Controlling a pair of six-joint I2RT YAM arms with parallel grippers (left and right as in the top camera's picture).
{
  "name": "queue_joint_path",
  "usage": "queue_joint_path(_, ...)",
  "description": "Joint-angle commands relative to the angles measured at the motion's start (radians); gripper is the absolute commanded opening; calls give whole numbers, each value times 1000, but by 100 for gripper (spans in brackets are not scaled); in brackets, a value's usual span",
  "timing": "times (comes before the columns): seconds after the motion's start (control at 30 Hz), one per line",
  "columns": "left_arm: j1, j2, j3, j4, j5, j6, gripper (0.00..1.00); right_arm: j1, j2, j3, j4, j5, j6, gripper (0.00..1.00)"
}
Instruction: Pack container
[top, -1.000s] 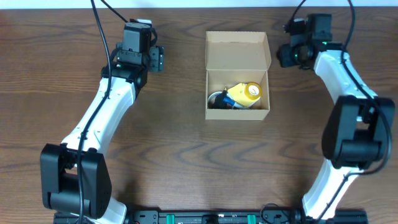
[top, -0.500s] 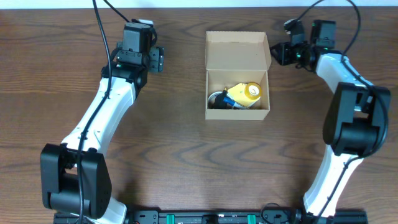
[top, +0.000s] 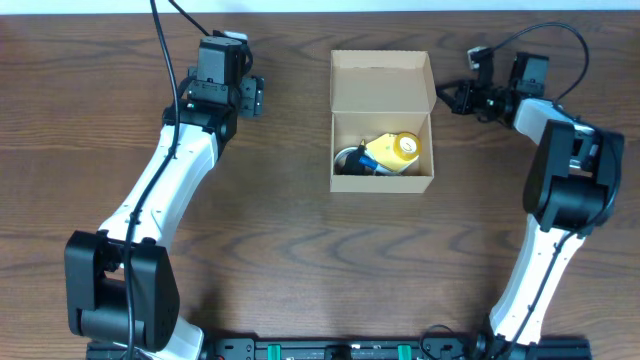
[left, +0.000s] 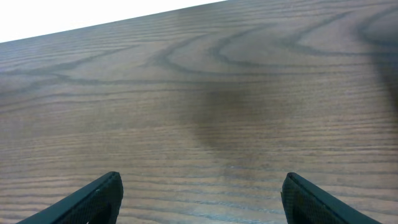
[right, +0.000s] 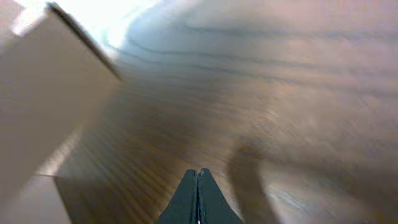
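The container (top: 382, 80) sits mid-table (top: 300, 250) toward the far edge, flap lid thrown back, with a yellow item (top: 393, 150) inside. The right jaws are pinched shut on nothing, just beside the flap's right edge (a careless sweep could shove the box or crease the lid). The left jaws gape empty, well apart. No writing is legible.
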Motion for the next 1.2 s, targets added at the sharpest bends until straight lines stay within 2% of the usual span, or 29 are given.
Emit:
queue_joint_path(0.0,-1,0,4,-1,3,6,82,11,-1,2,12,-79,15,1)
queue_joint_path(0.63,-13,0,4,-1,-1,29,82,90,-1,2,132,-140,18,1)
queue_joint_path(0.87,-13,0,4,-12,-8,51,83,92,-1,3,385,-279,156,1)
queue_joint_path(1.13,-13,0,4,-12,-9,59,83,92,-1,3,494,-611,152,2)
queue_joint_path(1.17,-13,0,4,-12,-9,58,83,93,-2,3,533,-632,204,2)
